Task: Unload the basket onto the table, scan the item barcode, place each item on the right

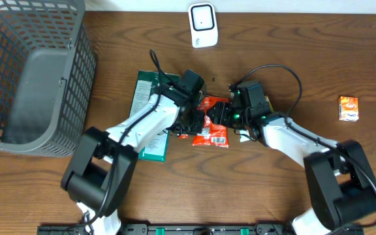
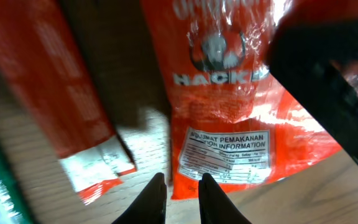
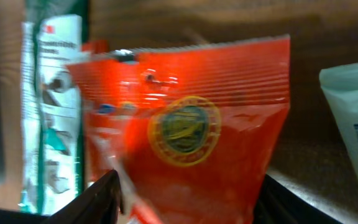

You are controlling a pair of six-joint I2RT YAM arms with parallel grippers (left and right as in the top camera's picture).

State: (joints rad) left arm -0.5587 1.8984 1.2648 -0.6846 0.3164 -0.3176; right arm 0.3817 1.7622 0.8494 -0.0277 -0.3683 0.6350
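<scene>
Near the middle of the counter [image 1: 292,39] the two arms meet nose to nose over the red snack packet [image 2: 229,112]. The left tool [image 2: 182,178] is clenched to a slit right at the packet's lower corner but has nothing in it. The right tool [image 3: 188,180] is half open and closing, its fingers on either side of the packet without touching it. Seen from above, the packet's long axis seems to run from the near edge toward the far edge. That points it roughly at the white scanner [image 1: 202,25], which stands well apart by the middle of the far edge. Both arms are about equally near the scanner, so I judge that the right, which has the packet between its fingers, must carry the packet there. The face toward the left wrist reads "HACK", cut off by a dark shape, and below it a white panel reads "MAKLUMAT PEMAKANAN" over "NUTRITION INFORMATION". No barcode shows in any view. The side facing the right wrist bears a round gold seal too blurred to read. A second red packet [image 2: 61,106] lies just beside the first, and a green packet [image 1: 145,108] lies under the left arm. A small orange box [image 1: 348,108] sits toward the right edge, and a grey basket [image 1: 77,78] fills the far left corner.
</scene>
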